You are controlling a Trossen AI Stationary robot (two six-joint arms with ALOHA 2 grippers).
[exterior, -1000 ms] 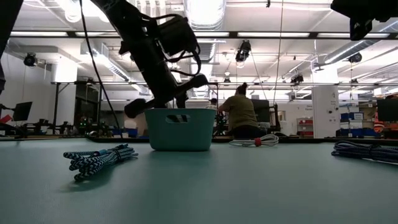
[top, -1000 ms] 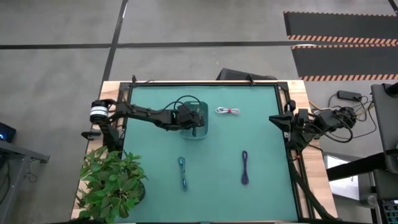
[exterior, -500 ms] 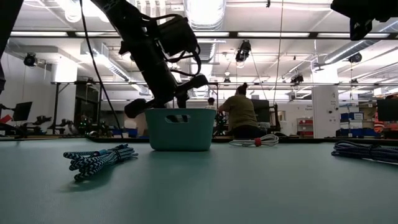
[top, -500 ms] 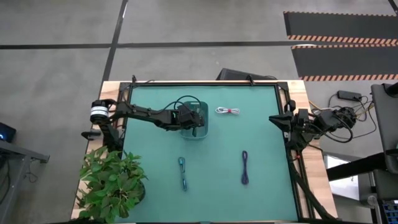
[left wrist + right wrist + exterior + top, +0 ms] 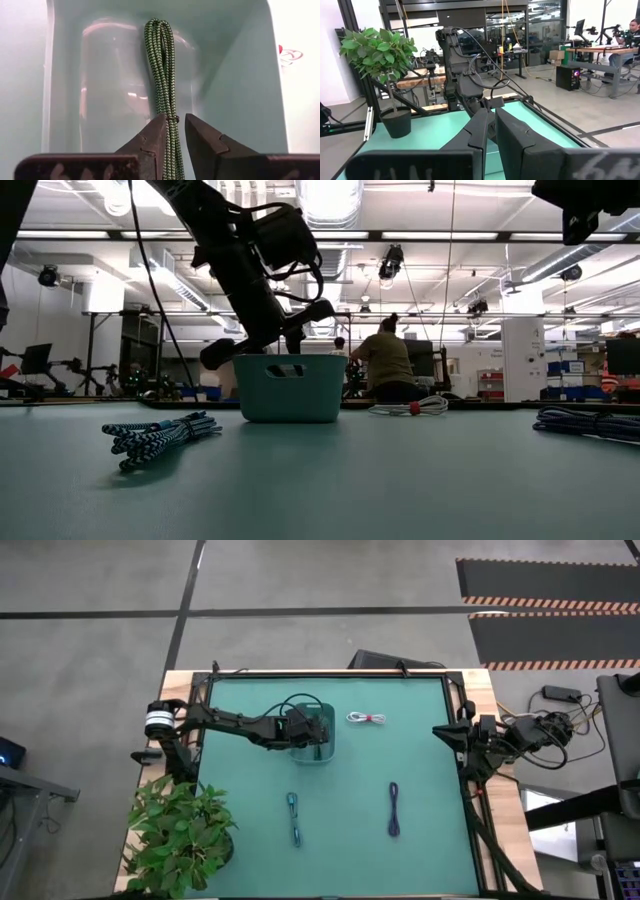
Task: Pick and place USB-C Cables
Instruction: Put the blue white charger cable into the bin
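Note:
The dark green cable (image 5: 159, 65) lies in the teal bin (image 5: 326, 754) below my left gripper (image 5: 175, 131), which hovers over the bin (image 5: 290, 395) and is slightly open. The blue cable (image 5: 293, 818) lies near the table's front. The dark purple cable (image 5: 394, 810) lies to its right. The white cable with a red tie (image 5: 366, 718) rests right of the bin. My right gripper (image 5: 441, 732) waits shut at the table's right edge. My left gripper holds nothing between its two fingers, above the bundle's tied part (image 5: 172, 114). The fingers come from above, pointing down into the bin. The looped end (image 5: 159, 25) lies on the bin's floor.
A potted plant (image 5: 180, 835) stands at the table's near left corner. A person (image 5: 385, 360) sits in the room beyond the far edge. Bare green mat (image 5: 345, 780) lies between the bin and the loose cables.

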